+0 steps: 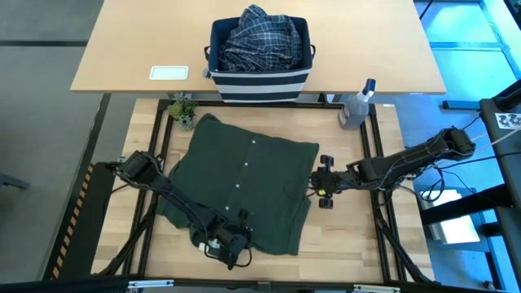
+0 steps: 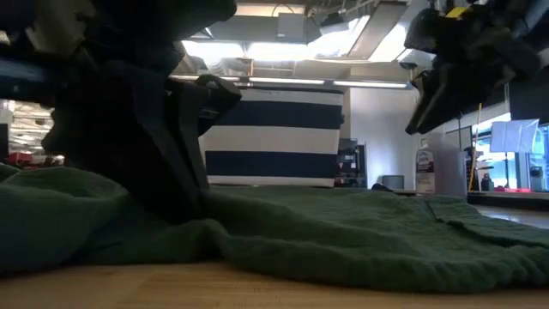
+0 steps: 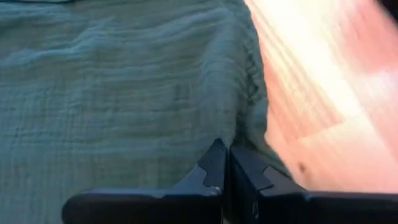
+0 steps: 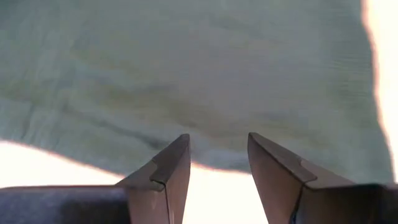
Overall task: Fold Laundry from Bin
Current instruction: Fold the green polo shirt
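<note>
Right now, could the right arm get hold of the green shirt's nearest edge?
Probably yes. The right hand is open beside the green shirt, at its right edge, with only bare table between them. The spray bottle stands well off to the side.

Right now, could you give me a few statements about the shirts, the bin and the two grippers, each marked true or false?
1. The green shirt lies spread on the table. True.
2. The plaid shirt lies on the table beside the green one. False: it sits in the bin.
3. The left gripper is shut at the green shirt's near edge. True.
4. The right gripper is shut on the plaid shirt. False: its fingers stand apart at the green shirt's right edge, holding nothing.
5. The spray bottle stands inside the bin. False: it stands to the bin's right.
</note>
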Motion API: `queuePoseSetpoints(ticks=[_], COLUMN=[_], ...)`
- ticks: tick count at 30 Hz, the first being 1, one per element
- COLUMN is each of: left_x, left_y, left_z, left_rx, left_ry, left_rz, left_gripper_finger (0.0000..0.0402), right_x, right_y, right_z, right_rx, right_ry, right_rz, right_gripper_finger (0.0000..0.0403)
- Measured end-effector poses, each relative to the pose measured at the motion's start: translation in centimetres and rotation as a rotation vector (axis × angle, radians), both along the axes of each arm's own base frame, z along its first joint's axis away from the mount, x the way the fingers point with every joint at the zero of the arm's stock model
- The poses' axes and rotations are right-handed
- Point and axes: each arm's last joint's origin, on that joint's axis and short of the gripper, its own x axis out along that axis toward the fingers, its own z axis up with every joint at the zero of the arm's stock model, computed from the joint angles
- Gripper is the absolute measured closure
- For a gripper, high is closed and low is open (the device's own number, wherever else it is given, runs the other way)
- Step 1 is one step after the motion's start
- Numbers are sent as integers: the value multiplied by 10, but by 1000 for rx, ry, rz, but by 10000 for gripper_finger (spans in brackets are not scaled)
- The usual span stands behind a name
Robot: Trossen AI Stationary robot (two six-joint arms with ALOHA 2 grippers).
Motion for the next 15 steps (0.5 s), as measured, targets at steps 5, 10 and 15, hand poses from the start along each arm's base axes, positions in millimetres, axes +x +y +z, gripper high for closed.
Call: queuePoseSetpoints(ticks=[5, 10, 15], left_x=[-1, -1, -1], left_y=[-1, -1, -1], left_z=[3, 4, 4], left_rx=[-17, -32, -38], left_ry=[-5, -5, -4], left_rz=[21, 36, 42], left_gripper_finger=[400, 401, 401], right_x=[-12, -22, -26], right_y=[17, 32, 33], right_z=[-24, -39, -50], right_rx=[-25, -19, -62], right_ry=[-13, -91, -89], right_rz=[137, 227, 220], right_gripper_finger=[244, 244, 244])
